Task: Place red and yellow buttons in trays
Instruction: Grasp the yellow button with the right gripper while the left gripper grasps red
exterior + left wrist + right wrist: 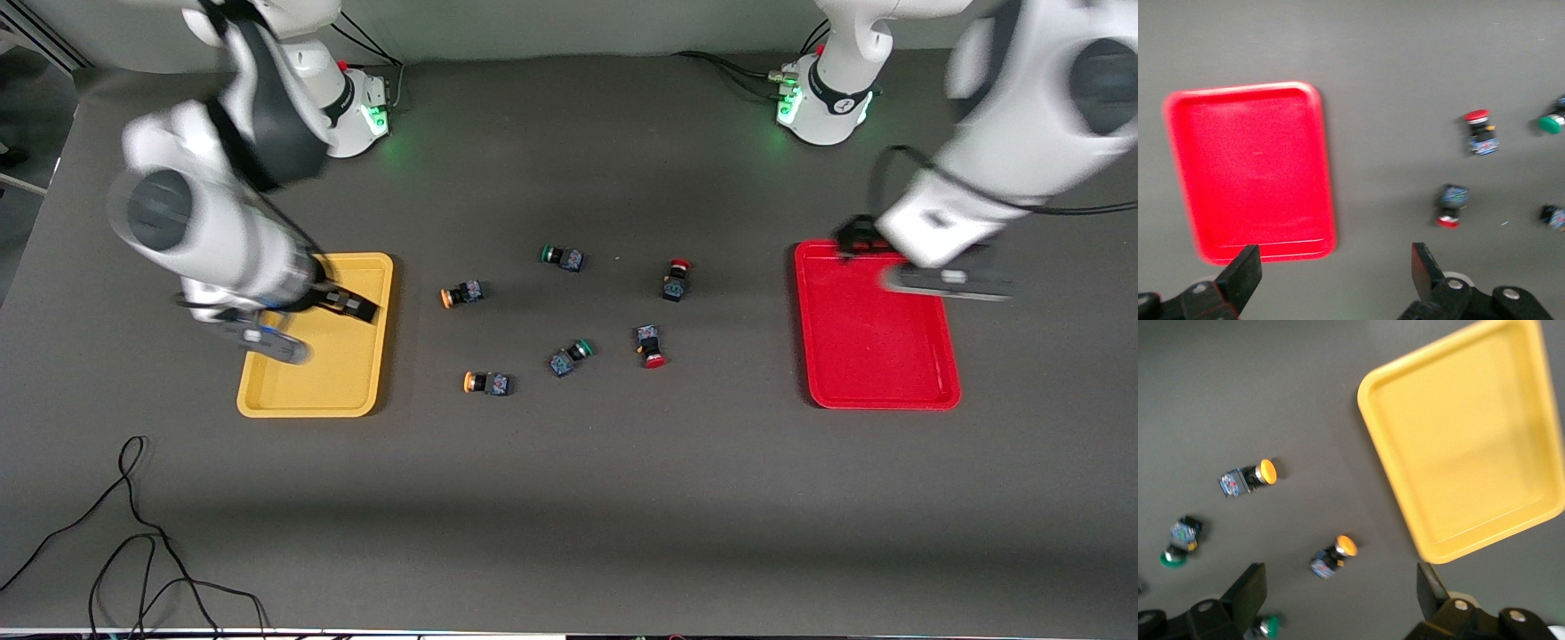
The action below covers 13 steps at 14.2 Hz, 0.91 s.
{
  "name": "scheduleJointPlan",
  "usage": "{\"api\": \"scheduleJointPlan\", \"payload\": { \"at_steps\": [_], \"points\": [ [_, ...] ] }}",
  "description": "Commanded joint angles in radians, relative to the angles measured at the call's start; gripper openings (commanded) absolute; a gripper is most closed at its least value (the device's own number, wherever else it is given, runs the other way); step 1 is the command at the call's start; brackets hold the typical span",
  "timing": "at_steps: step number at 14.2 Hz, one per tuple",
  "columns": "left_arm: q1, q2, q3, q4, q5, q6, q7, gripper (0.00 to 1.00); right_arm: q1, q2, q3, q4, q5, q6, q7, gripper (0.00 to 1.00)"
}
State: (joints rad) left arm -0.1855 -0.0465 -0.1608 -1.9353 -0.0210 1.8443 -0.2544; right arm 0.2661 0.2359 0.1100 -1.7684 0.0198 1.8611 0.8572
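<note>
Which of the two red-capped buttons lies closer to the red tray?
The red button with its cap pointing toward the robots' bases, farther from the front camera. It sits closer to the red tray than the other red button, whose cap points toward the front camera.

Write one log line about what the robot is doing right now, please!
left claw open over red tray | right claw open over yellow tray | both trays empty | red buttons and yellow buttons on table
</note>
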Motion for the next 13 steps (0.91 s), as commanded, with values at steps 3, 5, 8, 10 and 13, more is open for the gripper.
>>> {"api": "scheduleJointPlan", "payload": {
  "at_steps": [3,5,8,10,13],
  "points": [
    [-0.245,0.026,-0.008,-0.102,0.003,0.160,-0.287,1.00,0.076,0.060,-0.004,-0.242,-0.011,0.333,0.258,1.00],
    [-0.273,0.045,-0.008,-0.103,0.004,0.182,-0.307,1.00,0.110,0.088,-0.004,-0.330,-0.011,0.453,0.337,1.00],
    [-0.299,0.114,-0.009,-0.126,0.004,0.263,-0.302,1.00,0.117,0.151,-0.003,-0.374,-0.012,0.477,0.396,1.00],
    [-0.302,0.177,-0.009,-0.181,0.018,0.375,-0.299,1.00,0.117,0.163,-0.001,-0.411,-0.009,0.486,0.416,1.00],
    [-0.301,0.279,-0.009,-0.277,0.023,0.582,-0.295,1.00,0.119,0.164,0.023,-0.459,0.006,0.541,0.457,1.00]
  ]
}}
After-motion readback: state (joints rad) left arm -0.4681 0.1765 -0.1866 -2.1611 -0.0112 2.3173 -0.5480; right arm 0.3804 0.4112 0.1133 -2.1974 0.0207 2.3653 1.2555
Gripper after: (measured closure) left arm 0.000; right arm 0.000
